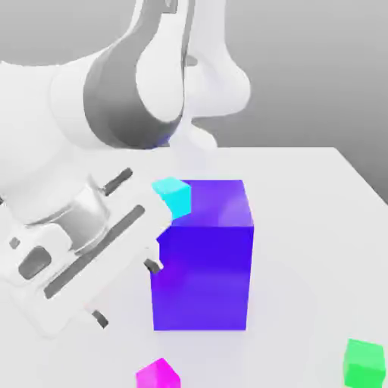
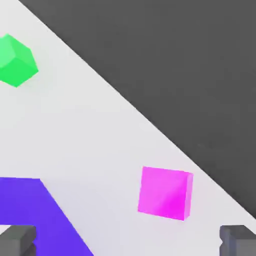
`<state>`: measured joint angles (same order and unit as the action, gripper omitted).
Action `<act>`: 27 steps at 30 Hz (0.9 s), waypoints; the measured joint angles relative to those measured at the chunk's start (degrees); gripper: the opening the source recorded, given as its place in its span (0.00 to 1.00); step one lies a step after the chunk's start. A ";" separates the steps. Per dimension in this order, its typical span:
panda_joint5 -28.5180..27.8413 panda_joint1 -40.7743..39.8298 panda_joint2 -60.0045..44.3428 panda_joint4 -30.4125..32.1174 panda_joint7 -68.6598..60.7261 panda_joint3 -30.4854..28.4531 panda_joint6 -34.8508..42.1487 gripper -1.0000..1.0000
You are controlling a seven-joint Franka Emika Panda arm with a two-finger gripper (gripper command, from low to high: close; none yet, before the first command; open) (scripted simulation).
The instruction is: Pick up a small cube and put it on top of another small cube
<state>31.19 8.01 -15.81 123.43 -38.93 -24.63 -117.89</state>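
Large glossy blue-purple block (image 1: 203, 261) standing on a plain white tabletop (image 1: 318, 220), small bright cyan cube (image 1: 173, 195) at its upper corner toward the exterior view's left

So where am I working? Honestly it's just a bare simulated test scene, not a real room at all. I'm standing at a plain white table (image 1: 318, 227) with nothing behind it but flat grey backdrop: no walls, no furniture, no clutter. Everything on it is a smooth, flat-coloured toy block: a big blue-purple block (image 1: 203, 258), a cyan cube (image 1: 174, 195), a magenta cube (image 2: 165, 193) and a green cube (image 2: 17, 61). No textures, no labels, soft fake-looking shading. My own arm (image 1: 114, 98) is glossy white render too.
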 joint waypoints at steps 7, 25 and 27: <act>0.43 -2.16 -6.68 0.64 -12.21 1.91 -2.03 0.50; -8.17 -2.98 -10.74 4.66 -39.55 4.54 -16.87 0.50; -9.83 -2.40 -10.11 5.39 -42.38 4.82 -19.22 0.50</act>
<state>21.36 5.61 -25.92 128.82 -81.31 -19.81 -137.11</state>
